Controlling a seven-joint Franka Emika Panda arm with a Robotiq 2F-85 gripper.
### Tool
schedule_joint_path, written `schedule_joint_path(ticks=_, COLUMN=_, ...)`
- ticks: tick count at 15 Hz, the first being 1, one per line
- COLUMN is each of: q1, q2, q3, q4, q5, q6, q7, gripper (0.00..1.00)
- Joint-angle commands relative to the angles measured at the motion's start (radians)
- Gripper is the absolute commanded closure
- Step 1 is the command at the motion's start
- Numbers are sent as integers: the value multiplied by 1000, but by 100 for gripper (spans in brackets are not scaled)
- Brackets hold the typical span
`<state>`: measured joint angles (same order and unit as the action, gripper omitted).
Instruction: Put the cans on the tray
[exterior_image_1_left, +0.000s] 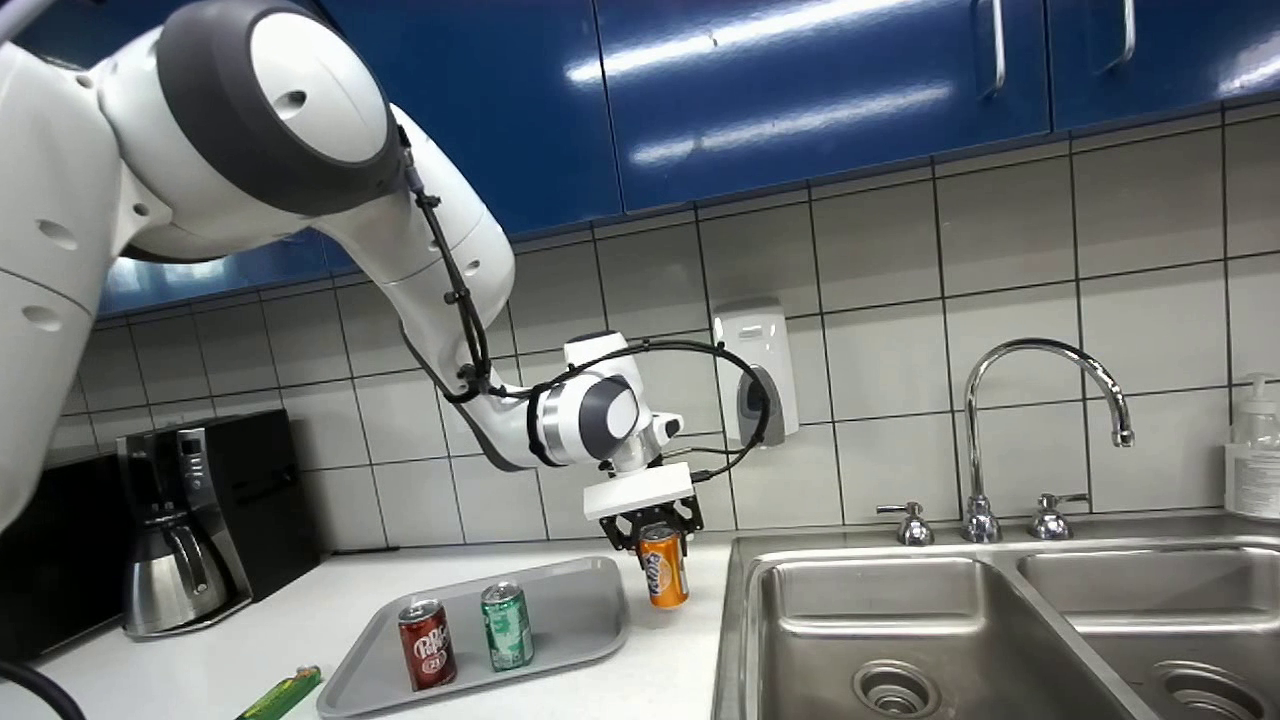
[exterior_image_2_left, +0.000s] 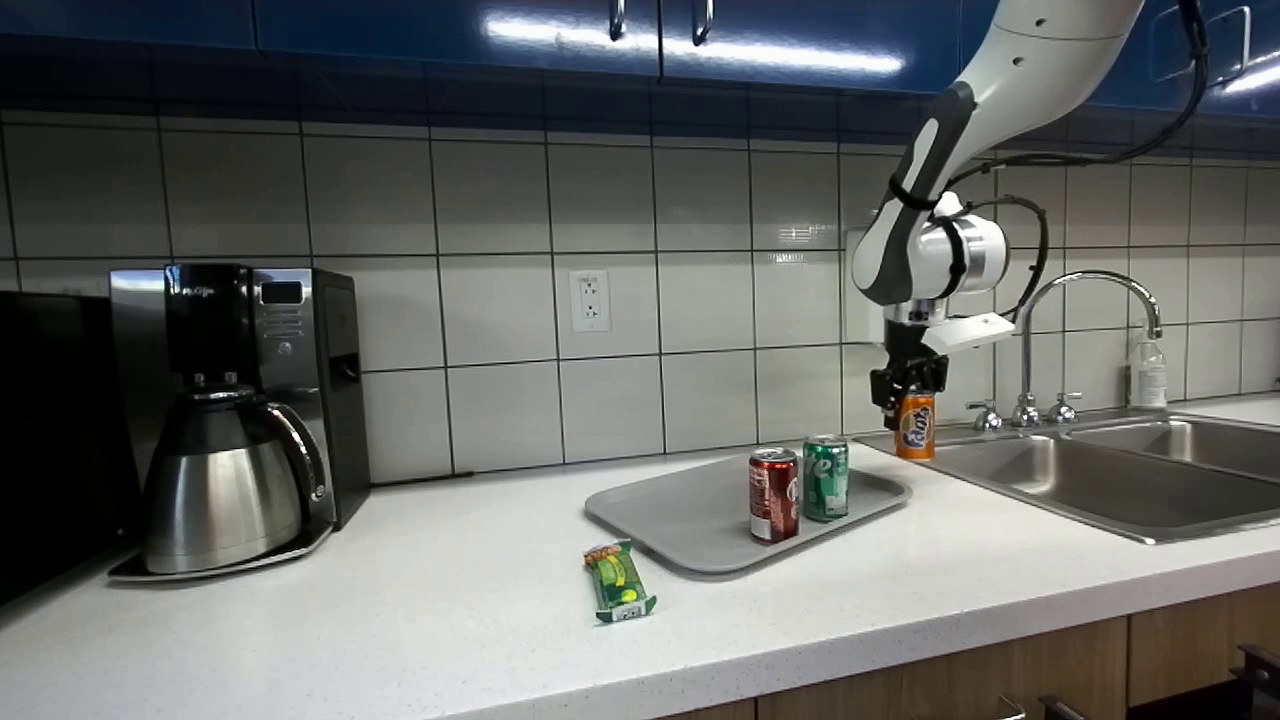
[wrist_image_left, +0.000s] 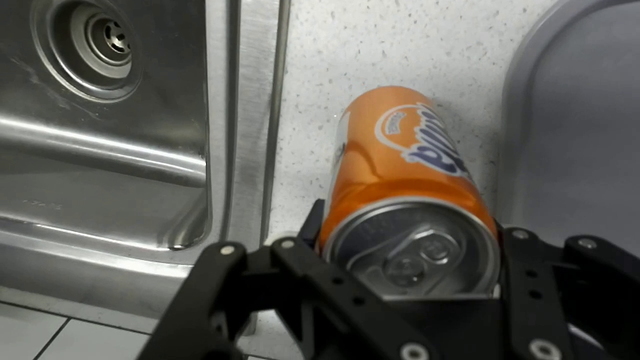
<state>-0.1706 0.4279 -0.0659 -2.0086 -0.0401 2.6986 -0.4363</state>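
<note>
The dark red can (exterior_image_1_left: 427, 645) and the green can (exterior_image_1_left: 507, 628) stand upright on the grey tray (exterior_image_1_left: 570, 610). They also show in an exterior view, the red can (exterior_image_2_left: 773, 495) left of the green can (exterior_image_2_left: 826, 482). My gripper (exterior_image_1_left: 653, 535) is shut on the upper part of the orange can (exterior_image_1_left: 664, 575), pointing down. The orange can is nearly upright between the tray and the sink, low over the counter; I cannot tell whether it touches. In the wrist view the fingers flank the orange can (wrist_image_left: 400, 150), with the tray (wrist_image_left: 575, 140) at right.
The steel sink (exterior_image_1_left: 740, 620) lies beside the orange can, with the faucet (exterior_image_1_left: 975, 440) behind it. A green snack packet (exterior_image_2_left: 618, 580) lies by the tray's front left. A coffee maker (exterior_image_2_left: 330, 400) stands far left. A white dispenser (exterior_image_1_left: 755, 370) hangs on the wall behind the gripper.
</note>
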Motion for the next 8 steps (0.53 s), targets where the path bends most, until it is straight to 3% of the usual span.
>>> schedule_joint_path(ticks=1, q1=4, q2=-74, q3=16, q4=-50, q5=-31, q6=-16, q7=23, gripper=62)
schedule_joint_path(ticks=8, q1=70, q2=-102, q3=12, q4=-79, q5=-72, q6=-13, q7=73, gripper=62)
